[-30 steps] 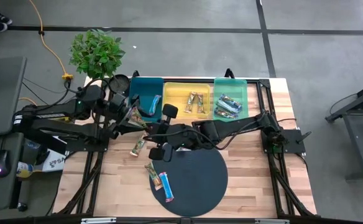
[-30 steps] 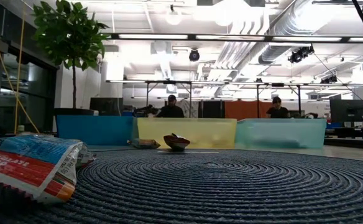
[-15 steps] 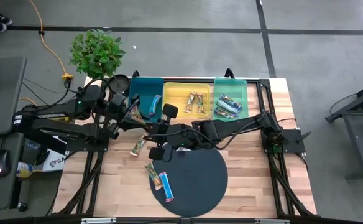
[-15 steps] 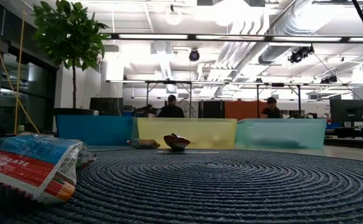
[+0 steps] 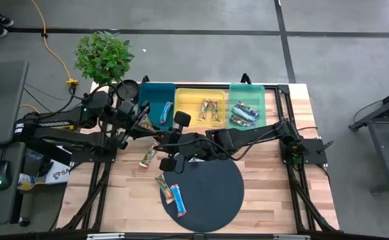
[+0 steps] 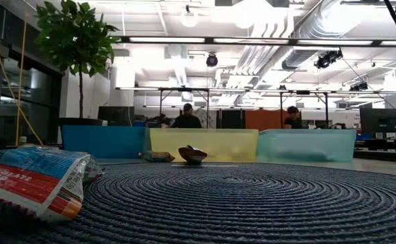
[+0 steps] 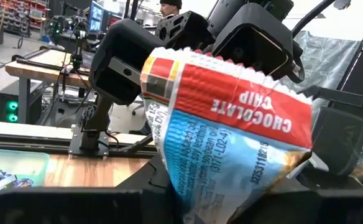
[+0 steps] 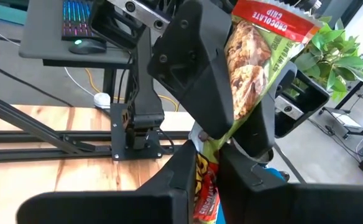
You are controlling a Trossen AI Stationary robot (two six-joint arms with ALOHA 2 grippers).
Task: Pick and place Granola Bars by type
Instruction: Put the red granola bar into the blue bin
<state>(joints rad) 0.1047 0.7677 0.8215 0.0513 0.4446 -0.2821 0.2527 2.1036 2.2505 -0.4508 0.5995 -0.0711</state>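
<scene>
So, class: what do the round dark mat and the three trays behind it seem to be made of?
The round mat looks like woven or coiled cord, matte: concentric ribbed rings show across it. The teal tray, yellow tray and green tray look like smooth plastic; the yellow and green walls seem slightly translucent.

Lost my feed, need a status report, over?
Left claw, right claw both shut on chocolate chip bar, near teal tray. Nothing blocking.

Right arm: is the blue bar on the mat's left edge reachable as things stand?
Probably not yet. The right gripper is shut on a chocolate chip bar that the left gripper also clamps. The blue bar itself lies uncovered on the mat.
</scene>
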